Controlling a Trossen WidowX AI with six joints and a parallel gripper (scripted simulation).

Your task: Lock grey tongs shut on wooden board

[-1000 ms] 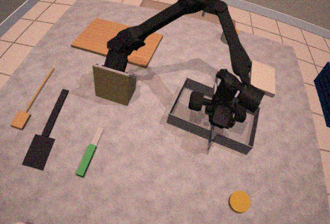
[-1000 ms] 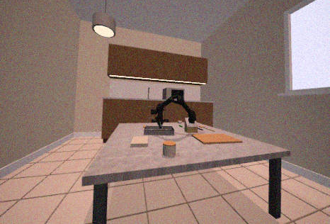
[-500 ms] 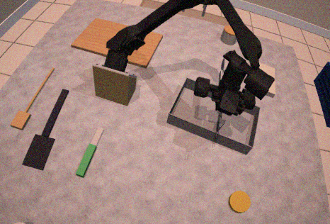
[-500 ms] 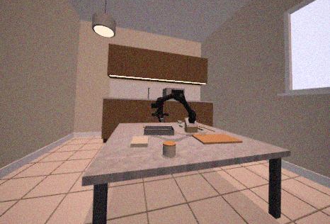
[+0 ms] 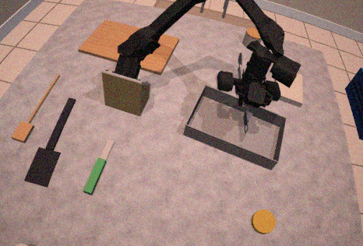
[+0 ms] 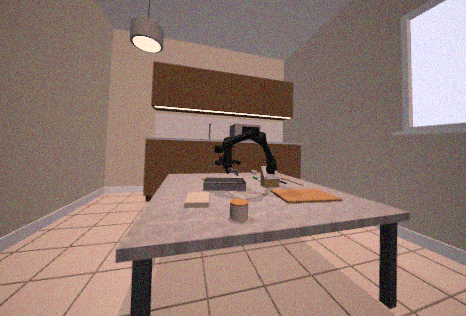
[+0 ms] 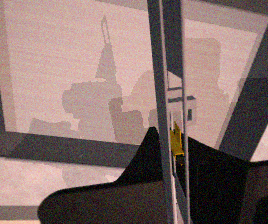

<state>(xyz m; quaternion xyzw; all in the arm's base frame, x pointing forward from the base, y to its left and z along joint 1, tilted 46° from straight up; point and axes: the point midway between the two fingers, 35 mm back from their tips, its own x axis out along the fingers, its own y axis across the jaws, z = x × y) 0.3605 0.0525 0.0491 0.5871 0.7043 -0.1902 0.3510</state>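
My gripper is shut on the grey tongs, above the roasting tin. In the wrist view the two tong arms run close together, with a narrow gap and a yellow piece between them at the fingers. The tongs stick out above and below the gripper in the top view. Which end is the tips, and whether the lock is set, I cannot tell. The wooden board lies on the far side of the table, with nothing seen on it.
A brown upright block stands at the arm's base, between tin and board. A pale block and an orange-lidded canister are behind the tin. A black spatula, green-handled tool and yellow disc lie in front.
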